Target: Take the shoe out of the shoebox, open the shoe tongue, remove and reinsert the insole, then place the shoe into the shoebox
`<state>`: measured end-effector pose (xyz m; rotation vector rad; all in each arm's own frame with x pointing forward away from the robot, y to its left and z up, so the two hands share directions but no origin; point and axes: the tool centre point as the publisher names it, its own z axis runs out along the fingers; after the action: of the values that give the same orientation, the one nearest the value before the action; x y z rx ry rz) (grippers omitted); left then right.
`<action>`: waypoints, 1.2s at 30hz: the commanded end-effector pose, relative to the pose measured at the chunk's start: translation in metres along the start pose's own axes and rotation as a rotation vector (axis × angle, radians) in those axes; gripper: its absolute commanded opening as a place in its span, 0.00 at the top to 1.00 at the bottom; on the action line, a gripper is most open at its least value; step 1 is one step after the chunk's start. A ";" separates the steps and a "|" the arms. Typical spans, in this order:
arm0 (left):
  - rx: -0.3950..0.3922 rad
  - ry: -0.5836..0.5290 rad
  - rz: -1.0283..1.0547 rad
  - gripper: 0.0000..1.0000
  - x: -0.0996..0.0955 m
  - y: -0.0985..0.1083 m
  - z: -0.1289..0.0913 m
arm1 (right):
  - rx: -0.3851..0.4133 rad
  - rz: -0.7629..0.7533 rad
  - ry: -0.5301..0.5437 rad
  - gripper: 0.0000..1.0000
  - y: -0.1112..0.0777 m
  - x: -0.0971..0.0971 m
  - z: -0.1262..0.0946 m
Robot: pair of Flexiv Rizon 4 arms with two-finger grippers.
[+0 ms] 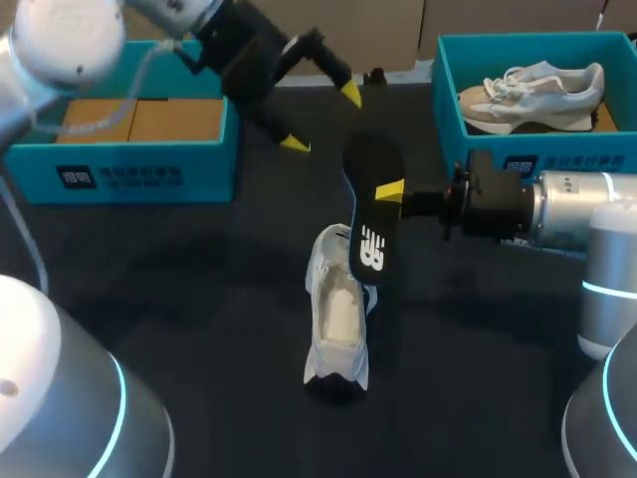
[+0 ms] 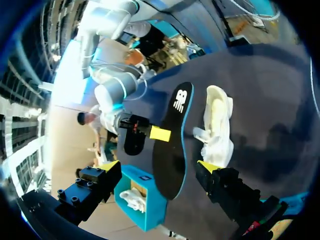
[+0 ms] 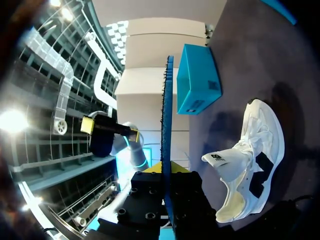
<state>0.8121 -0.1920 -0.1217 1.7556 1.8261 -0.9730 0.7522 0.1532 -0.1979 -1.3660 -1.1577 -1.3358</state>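
Dark table (image 1: 199,299); shoe (image 1: 336,319) below insole (image 1: 373,224); right end effector (image 1: 386,192) clamps insole; left end effector (image 1: 322,119) apart

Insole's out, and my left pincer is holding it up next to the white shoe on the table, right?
Not quite. The right pincer is holding the insole, not the left. The head view shows that arm coming in from the right, clamped on the insole next to the white shoe on the table. The left pincer is open and holds nothing.
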 end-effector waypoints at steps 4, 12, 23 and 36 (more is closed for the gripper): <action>0.060 -0.396 -0.027 0.00 0.015 0.002 0.001 | -0.003 0.000 -0.003 1.00 -0.001 0.000 0.001; 0.060 -0.396 -0.027 0.00 0.015 0.002 0.001 | -0.003 0.000 -0.003 1.00 -0.001 0.000 0.001; -0.067 -0.509 -0.045 0.00 0.042 0.004 0.016 | -0.003 0.000 -0.003 1.00 -0.001 0.000 0.001; -0.042 -0.594 0.022 0.00 0.045 0.008 0.035 | -0.003 0.000 -0.003 1.00 -0.001 0.000 0.001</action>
<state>0.8090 -0.1802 -0.1730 1.2878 1.4491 -1.2318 0.7520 0.1528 -0.1970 -1.3678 -1.1590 -1.3335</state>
